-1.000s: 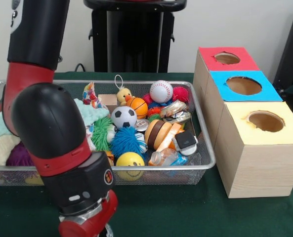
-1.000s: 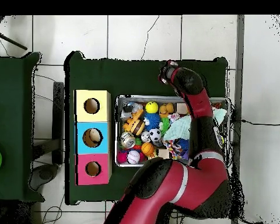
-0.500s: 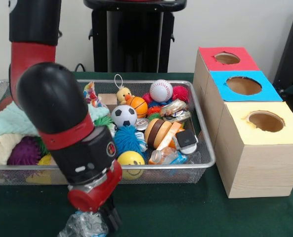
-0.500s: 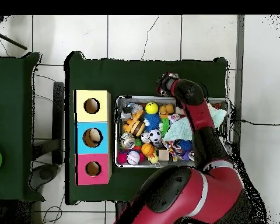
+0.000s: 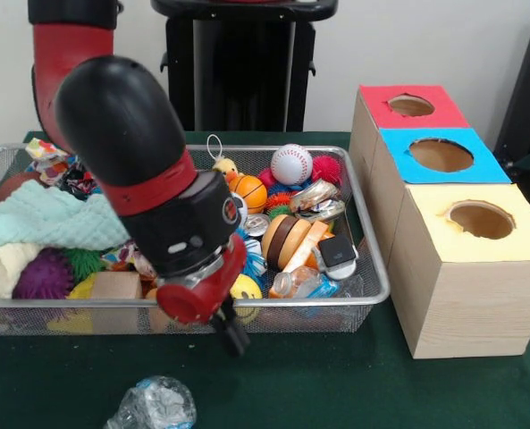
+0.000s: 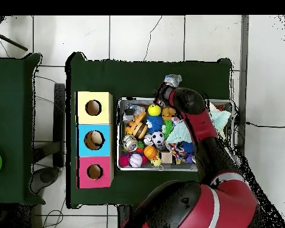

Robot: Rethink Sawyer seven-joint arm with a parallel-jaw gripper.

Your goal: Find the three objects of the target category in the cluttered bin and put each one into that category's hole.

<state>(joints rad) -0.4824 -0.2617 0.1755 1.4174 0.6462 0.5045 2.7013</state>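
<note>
Front camera low, near bin point(image 5: 372, 268); overhead straight down (both share boxes point(image 6: 94, 139))

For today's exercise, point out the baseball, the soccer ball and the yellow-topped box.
baseball point(image 5: 291, 164), front view, on its white middle.
soccer ball point(image 6: 158, 138), overhead view, on its top.
yellow-topped box point(image 5: 524, 237), front view, on bare yellow top.

Bright, even indoor light, soft shadows, slight blur, no glare.

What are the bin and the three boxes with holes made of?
The bin looks like silvery wire mesh: you can see toys through its sides. The boxes look like pale wood, with grain lines on the sides; their red, blue and yellow tops look like matte paper or paint.
</note>
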